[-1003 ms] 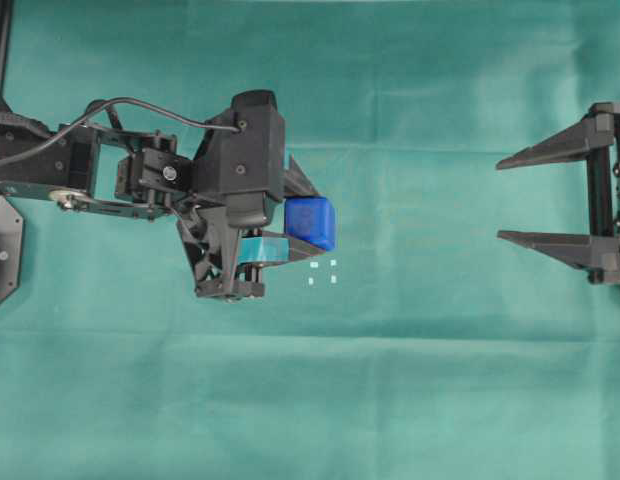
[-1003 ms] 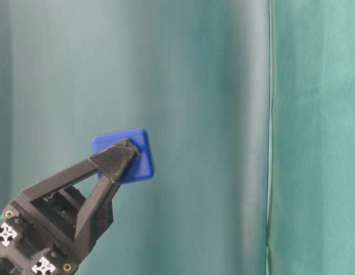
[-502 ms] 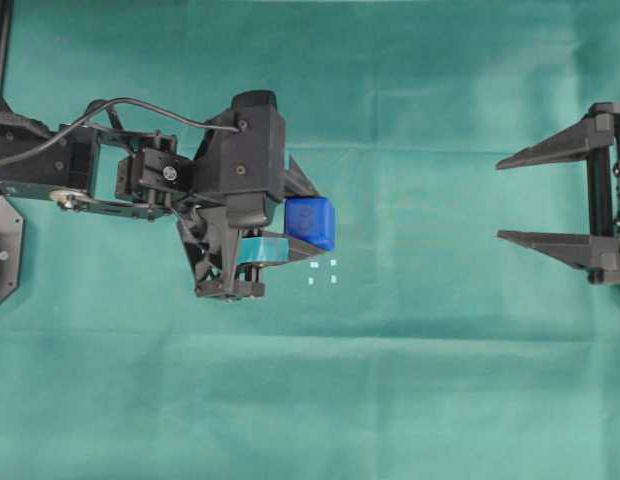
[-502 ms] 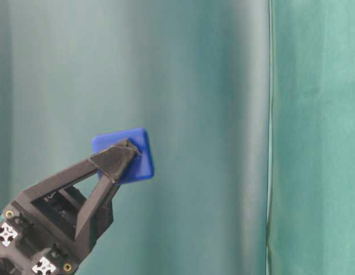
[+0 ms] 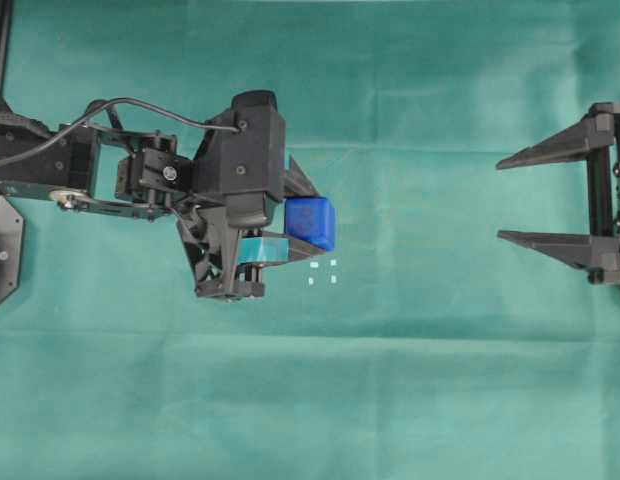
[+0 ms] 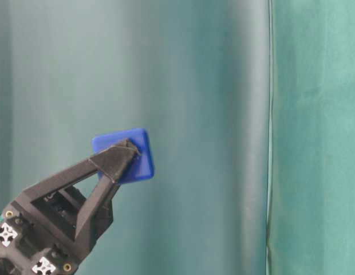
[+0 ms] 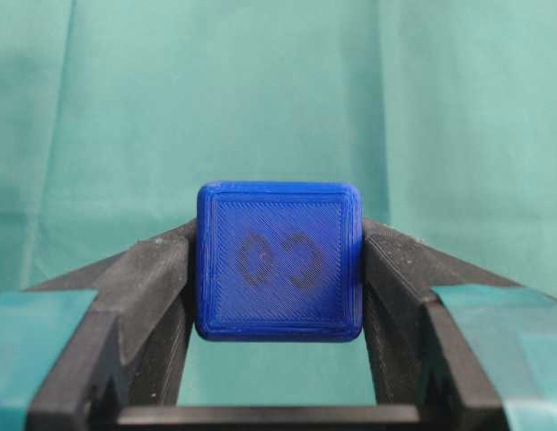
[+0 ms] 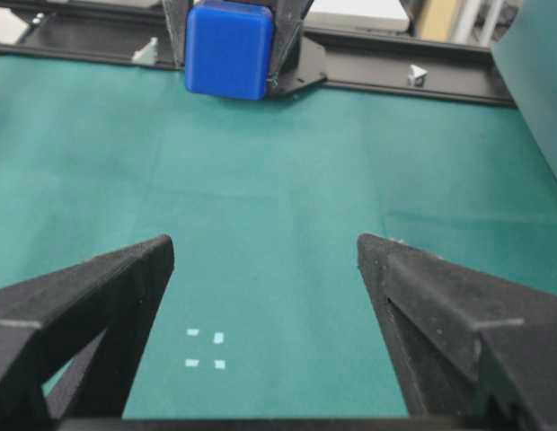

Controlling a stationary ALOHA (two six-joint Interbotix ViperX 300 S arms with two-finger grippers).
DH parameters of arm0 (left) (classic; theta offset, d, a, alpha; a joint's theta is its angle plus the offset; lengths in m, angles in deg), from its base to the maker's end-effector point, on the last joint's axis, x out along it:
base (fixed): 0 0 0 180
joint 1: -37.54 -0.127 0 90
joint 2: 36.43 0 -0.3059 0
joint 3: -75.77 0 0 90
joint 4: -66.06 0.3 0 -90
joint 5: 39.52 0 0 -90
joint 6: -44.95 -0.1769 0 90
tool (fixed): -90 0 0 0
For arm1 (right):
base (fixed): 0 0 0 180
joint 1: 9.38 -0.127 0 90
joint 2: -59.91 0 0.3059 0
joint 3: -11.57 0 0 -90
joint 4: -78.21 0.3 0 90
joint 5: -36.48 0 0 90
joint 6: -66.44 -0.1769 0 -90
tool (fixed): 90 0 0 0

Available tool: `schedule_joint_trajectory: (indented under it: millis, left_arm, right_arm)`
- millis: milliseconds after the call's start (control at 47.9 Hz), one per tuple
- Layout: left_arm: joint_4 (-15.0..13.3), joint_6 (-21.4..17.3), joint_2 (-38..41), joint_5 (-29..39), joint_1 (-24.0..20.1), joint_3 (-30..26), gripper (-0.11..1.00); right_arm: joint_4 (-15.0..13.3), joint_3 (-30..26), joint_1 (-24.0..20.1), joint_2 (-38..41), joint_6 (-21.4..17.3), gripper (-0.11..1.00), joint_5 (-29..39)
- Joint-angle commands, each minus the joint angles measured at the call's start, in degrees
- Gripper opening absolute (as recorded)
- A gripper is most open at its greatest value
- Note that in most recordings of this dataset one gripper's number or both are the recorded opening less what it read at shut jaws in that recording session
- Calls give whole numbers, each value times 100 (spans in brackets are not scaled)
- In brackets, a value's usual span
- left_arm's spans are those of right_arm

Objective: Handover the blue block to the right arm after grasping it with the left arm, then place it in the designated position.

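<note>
The blue block (image 5: 310, 222) is a small bright blue cube with a faint embossed mark, pinched between the teal-banded fingers of my left gripper (image 5: 302, 215). It hangs in the air (image 6: 129, 153), raised off the cloth. The left wrist view shows it squeezed on both sides (image 7: 278, 262). My right gripper (image 5: 500, 198) waits far off at the right edge, open and empty, pointing at the block (image 8: 228, 47). The designated position (image 5: 323, 272), small white marks in a square, lies on the cloth just below and right of the block, and appears between the right fingers (image 8: 206, 349).
Green cloth (image 5: 410, 380) covers the whole table. A black frame rail (image 8: 395, 76) runs along the far side behind the left arm. A green curtain (image 6: 223, 114) hangs as backdrop in the table-level view.
</note>
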Motion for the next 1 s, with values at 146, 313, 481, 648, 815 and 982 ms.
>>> schedule_joint_trajectory:
  millis: [146, 313, 481, 648, 815, 982]
  left_arm:
    - [18, -9, -149, -53, 18, -123, 47]
    - [9, -9, -167, -62, 18, -114, 47]
    - [18, -18, -229, -97, 18, -88, 47]
    - [18, -18, -378, -334, 18, 18, 47]
    - [18, -26, -580, -800, 18, 255, 47]
    - [18, -26, -826, -1301, 18, 527, 47]
  right_arm:
    - [0, -88, 9, 26, 0, 94, -9]
    - [0, -88, 9, 26, 0, 94, -9]
    - [0, -88, 9, 26, 0, 94, -9]
    - [0, -88, 9, 26, 0, 94, -9]
    - [-9, -97, 9, 26, 0, 94, -9]
    - [-9, -97, 9, 26, 0, 94, -9]
